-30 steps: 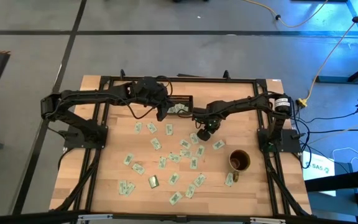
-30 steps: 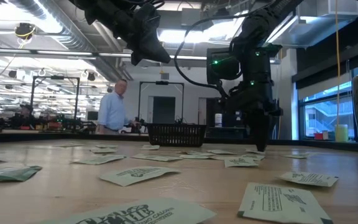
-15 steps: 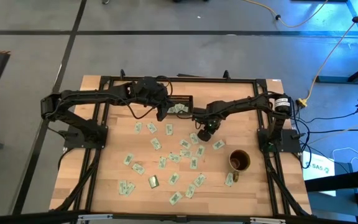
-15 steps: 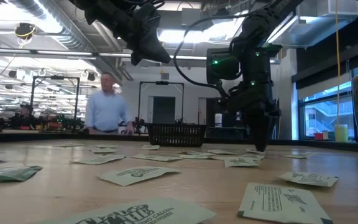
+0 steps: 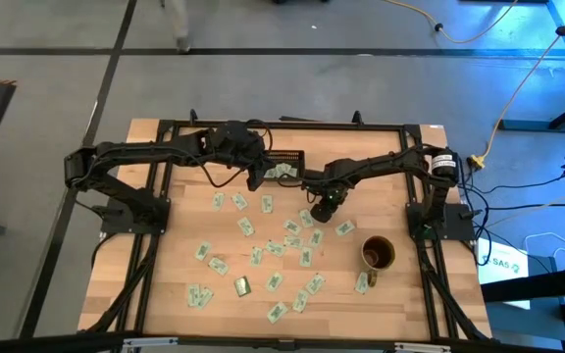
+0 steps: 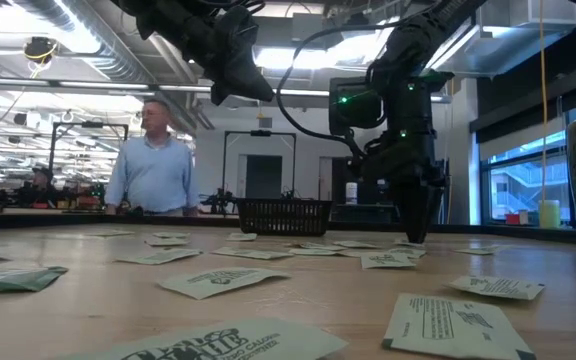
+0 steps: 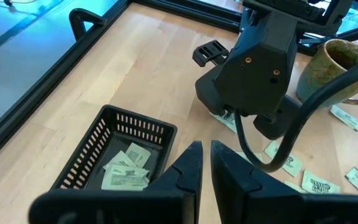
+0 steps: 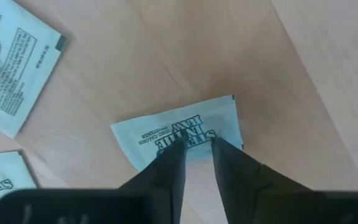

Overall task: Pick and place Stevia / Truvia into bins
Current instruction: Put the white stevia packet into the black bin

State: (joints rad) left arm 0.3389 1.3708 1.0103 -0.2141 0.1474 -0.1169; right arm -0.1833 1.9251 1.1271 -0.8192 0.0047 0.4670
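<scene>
Many pale green and white Stevia packets (image 5: 281, 247) lie flat over the wooden table. The black slatted bin (image 5: 284, 162) stands at the far middle with a few packets (image 7: 126, 171) lying inside. My left gripper (image 7: 205, 152) hovers by the bin's near left corner, its fingers a narrow gap apart with nothing between them. My right gripper (image 5: 324, 206) points straight down, open, just right of the bin. Its fingertips (image 8: 173, 158) stand over the near edge of one packet (image 8: 179, 134) that lies flat. My right gripper comes down from above on the near edge (image 8: 194, 144) of a flat-lying packet, one finger to each side of the edge's middle. The low view shows its tips (image 6: 415, 236) down at table level. I cannot tell whether they touch the paper.
A round brownish-gold mug (image 5: 378, 253) stands at the right, near my right arm's base. Loose packets fill the table's middle and near part. A black frame (image 5: 165, 127) runs round the table. A person (image 6: 153, 170) stands in the room behind.
Neither arm nor any packet has visibly moved. The person in the room behind the table has walked toward the low view's left.
</scene>
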